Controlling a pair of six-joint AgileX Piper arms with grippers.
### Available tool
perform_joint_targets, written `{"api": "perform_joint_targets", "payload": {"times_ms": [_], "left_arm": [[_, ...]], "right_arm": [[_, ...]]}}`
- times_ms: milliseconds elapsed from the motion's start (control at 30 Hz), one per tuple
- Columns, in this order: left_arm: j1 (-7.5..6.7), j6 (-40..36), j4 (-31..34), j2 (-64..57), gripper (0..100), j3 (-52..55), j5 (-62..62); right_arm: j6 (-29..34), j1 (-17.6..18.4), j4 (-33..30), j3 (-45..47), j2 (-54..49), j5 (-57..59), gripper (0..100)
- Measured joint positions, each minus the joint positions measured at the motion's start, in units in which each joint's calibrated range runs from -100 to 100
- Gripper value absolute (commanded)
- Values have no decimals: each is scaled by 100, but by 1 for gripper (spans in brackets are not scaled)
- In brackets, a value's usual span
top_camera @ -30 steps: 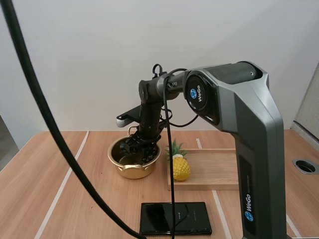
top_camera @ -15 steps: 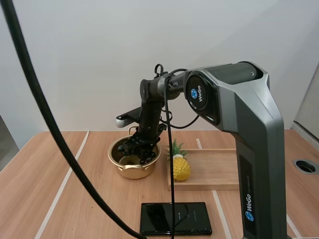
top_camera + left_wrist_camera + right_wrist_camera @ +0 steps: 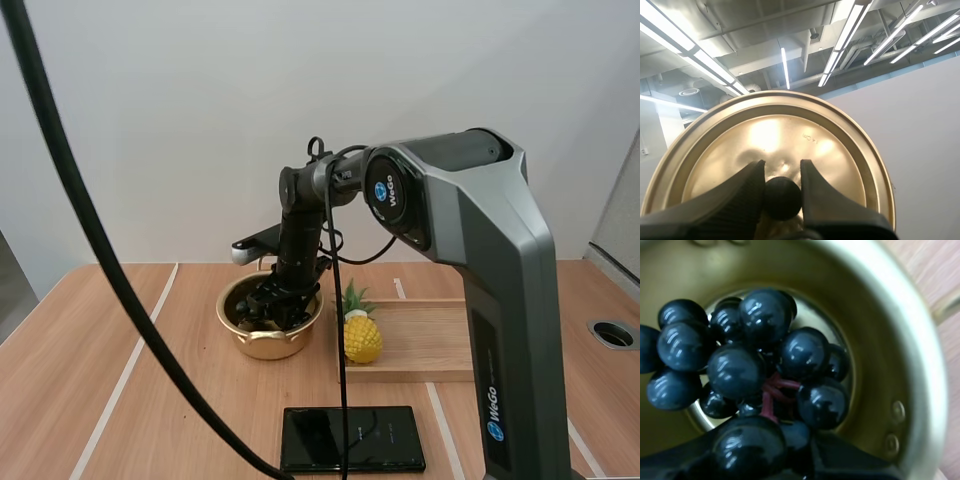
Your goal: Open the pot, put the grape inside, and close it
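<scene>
grapes (image 3: 755, 365): low inside pot (image 3: 912, 365), pinched by right end effector (image 3: 771, 456)
lid (image 3: 840, 165): knob (image 3: 782, 198) clamped in left end effector (image 3: 782, 184)
pot: on surface (image 3: 180, 400), beside pineapple (image 3: 362, 338)

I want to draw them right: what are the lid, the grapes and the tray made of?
The lid seems metal: gold-coloured, brushed shine with soft glare. The grapes are probably plastic: dark and glossy, with sharp highlights and a red stem. The tray looks like pale wood: matte, with faint grain.
</scene>
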Motion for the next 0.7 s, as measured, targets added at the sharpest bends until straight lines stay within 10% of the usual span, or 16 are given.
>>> {"api": "perform_joint_targets", "payload": {"times_ms": [333,433,567,700], "left_arm": [[0,0,0,0,0,0,52],[0,0,0,0,0,0,102],[0,0,0,0,0,0,111],[0,0,0,0,0,0,132]], "right_arm": [[164,0,-13,0,0,0,0],[394,0,-26,0,0,0,32],[565,0,-37,0,0,20,100],[496,0,206,-5,-27,316,100]]}}
